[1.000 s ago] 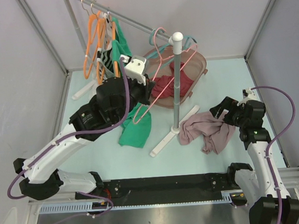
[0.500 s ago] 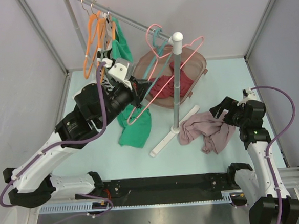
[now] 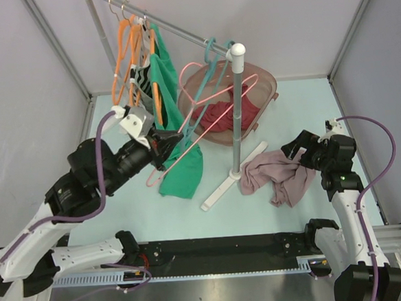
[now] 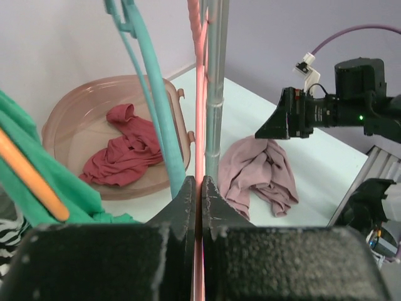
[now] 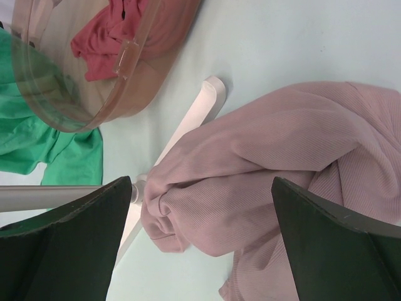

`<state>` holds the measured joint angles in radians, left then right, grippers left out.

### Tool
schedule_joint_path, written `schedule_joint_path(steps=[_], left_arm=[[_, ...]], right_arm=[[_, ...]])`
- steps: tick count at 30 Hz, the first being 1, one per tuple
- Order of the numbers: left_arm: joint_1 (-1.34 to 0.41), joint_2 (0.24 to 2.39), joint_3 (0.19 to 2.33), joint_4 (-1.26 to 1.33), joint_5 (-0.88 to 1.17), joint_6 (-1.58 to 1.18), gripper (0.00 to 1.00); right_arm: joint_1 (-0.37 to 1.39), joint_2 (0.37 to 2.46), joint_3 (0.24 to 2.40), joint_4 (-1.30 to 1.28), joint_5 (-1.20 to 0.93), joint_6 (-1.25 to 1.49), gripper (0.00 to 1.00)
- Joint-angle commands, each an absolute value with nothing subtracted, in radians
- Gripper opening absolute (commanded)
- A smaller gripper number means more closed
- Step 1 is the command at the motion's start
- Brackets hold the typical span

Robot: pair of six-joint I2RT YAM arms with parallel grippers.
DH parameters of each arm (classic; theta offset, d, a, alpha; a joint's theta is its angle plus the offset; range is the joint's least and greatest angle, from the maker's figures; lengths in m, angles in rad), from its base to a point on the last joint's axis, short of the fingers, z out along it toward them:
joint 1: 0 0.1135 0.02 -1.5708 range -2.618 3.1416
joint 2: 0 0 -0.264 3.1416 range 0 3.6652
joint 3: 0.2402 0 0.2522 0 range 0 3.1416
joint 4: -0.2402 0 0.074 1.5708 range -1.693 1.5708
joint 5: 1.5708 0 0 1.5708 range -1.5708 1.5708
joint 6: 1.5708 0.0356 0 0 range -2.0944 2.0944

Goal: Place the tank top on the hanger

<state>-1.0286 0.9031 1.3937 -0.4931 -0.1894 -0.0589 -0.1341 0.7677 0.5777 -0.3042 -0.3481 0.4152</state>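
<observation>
**Bringing the Hanger to the Tank Top**

The left gripper [image 3: 172, 140] has its jaws pressed together on the thin wire of the light-pink hanger [image 4: 200, 94]. It holds the frame in the air beside the rack upright [image 3: 235, 120]. The teal hanger [image 4: 156, 106] and the green garment [image 3: 181, 176] are close by.

The tank top [image 3: 279, 172] lies crumpled on the table [image 3: 308, 108], just right of the rack foot and well apart from the hanger. The right gripper [image 5: 202, 182] hovers over it with jaws fully spread and grips nothing.

The step in hand appears to be drawing the hanger left, away from the tank top. To do it well:

1. Keep the pinch firm. The wire is thin and could pivot between the pads.
2. Route the frame around the upright, not across it, and keep it clear of the teal hanger and the green fabric to avoid a snag.
3. Lower the right gripper onto a single edge of the tank top, preferably a strap. The fabric is bunched and the openings cannot be made out, so it will likely need lifting and spreading before threading.
</observation>
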Motion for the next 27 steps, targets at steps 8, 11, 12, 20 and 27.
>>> schedule_joint_path(steps=[8, 11, 12, 20, 27], left_arm=[[-1.023, 0.7, 1.374, -0.71, -0.192, -0.098, 0.0], [-1.023, 0.67, 1.379, -0.796, -0.195, -0.12, 0.0], [-1.023, 0.664, 1.378, -0.808, -0.193, -0.123, 0.0], [-1.023, 0.585, 1.387, -0.902, -0.109, -0.14, 0.0], [-1.023, 0.568, 1.43, -0.956, -0.017, -0.141, 0.0]], right_arm=[[-0.13, 0.765, 0.621, -0.308, -0.344, 0.397, 1.0], [-0.13, 0.764, 0.629, -0.311, -0.334, 0.391, 1.0], [-0.13, 0.765, 0.632, -0.319, -0.333, 0.388, 1.0], [-0.13, 0.772, 0.66, -0.351, -0.321, 0.361, 1.0], [-0.13, 0.776, 0.696, -0.377, -0.317, 0.337, 1.0]])
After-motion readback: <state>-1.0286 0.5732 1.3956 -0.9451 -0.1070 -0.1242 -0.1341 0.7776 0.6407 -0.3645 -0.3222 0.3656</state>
